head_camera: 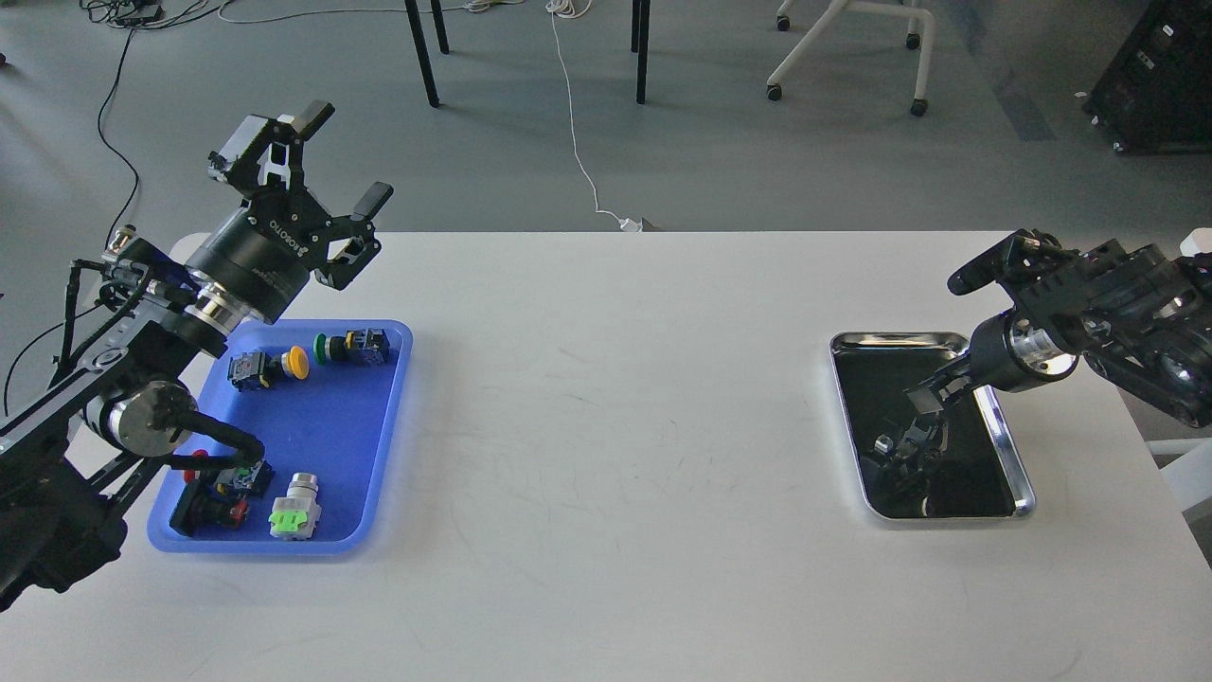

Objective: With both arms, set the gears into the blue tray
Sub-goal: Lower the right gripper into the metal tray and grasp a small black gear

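The blue tray [322, 445] lies at the table's left and holds several coloured push-button switches. My left gripper [343, 156] is open and empty, raised beyond the tray's far edge. At the right, my right gripper [926, 393] points down and left over the shiny steel tray [1021, 478]. It is dark against the tray's dark bottom, so its fingers cannot be told apart. I cannot make out the gears; the tray bottom shows only the gripper's reflection.
In the blue tray are a yellow switch [275, 365], a green switch [350, 348], a red and black switch [210, 507] and a grey and green switch [295, 513]. Beyond the table's far edge are chair legs and a white cable [578, 142] on the floor.
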{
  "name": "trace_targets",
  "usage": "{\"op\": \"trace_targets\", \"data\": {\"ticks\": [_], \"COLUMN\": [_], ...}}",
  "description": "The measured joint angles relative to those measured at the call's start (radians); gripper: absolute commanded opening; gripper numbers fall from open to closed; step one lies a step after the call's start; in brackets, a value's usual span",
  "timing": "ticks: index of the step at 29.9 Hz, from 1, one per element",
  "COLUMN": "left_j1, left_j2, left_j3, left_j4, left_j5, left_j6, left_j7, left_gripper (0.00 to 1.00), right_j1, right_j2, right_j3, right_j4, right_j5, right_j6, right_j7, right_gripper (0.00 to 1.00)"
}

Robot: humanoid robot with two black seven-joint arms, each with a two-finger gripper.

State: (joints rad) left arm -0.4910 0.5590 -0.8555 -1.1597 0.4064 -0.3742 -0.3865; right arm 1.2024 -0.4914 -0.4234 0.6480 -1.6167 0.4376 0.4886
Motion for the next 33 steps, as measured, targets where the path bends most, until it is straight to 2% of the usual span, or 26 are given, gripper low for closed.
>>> {"op": "trace_targets", "data": {"ticks": [8, 30, 33], "left_j1": [0.000, 0.002, 0.002], "left_j2": [0.001, 0.001, 0.002], "left_j3": [0.000, -0.002, -0.002], "left_j4": [0.000, 0.000, 0.000], "left_j5": [-0.001, -0.002, -0.002], "left_j6": [0.000, 0.000, 0.000], "left_j7": [0.000, 0.000, 0.000], "left_gripper": [0.98, 0.98, 0.98], "right_j1": [-0.019, -0.043, -0.044], "right_j2": [0.011, 0.043, 0.048], "right_j3": [0.000, 0.002, 0.002], "right_j4": [-0.021, -0.057, -0.066], "right_j5": [0.001, 0.007, 0.008], "right_j6": [-0.008, -0.023, -0.023], "right_j7": [0.000, 0.000, 0.000], "right_gripper": [0.54, 0.54, 0.49]}}
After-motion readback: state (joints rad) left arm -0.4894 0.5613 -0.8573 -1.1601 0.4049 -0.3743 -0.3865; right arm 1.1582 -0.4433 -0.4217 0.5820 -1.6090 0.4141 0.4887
